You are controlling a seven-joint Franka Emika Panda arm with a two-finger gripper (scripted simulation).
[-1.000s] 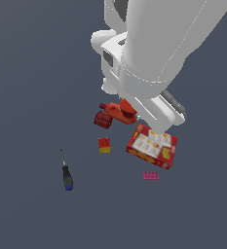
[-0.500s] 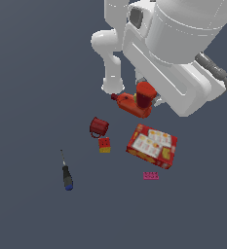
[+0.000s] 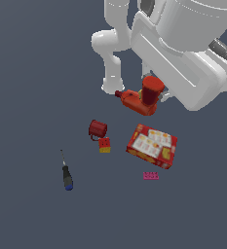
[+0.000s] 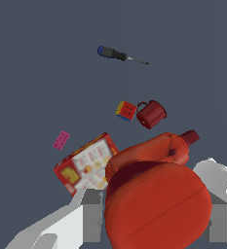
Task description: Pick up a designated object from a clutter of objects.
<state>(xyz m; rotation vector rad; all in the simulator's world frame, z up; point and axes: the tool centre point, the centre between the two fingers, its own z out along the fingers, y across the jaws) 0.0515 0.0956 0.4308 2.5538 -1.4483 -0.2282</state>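
Note:
The red-orange pistol-shaped drill [image 3: 143, 97] hangs in the air under the white arm, its dark tip pointing to the exterior view's left. In the wrist view the drill [image 4: 156, 194] fills the foreground, and my gripper [image 4: 151, 216] is shut on it, a grey finger [image 4: 91, 216] on each side. Below on the floor lies the rest of the clutter: a dark red mug [image 3: 97, 129], a small red-yellow-blue block [image 3: 104, 144], a red-and-yellow cracker box [image 3: 152, 146], a pink brick [image 3: 151, 175] and a thin screwdriver [image 3: 66, 174].
The arm's white base column [image 3: 111, 73] stands behind the clutter. The arm's large white links [image 3: 183, 44] fill the upper right of the exterior view. The floor is plain dark grey.
The drill has left the floor beside the mug and risen with my gripper, up and toward the exterior view's right. The mug has shifted a little, toward the small block; the other objects have stayed where they were.

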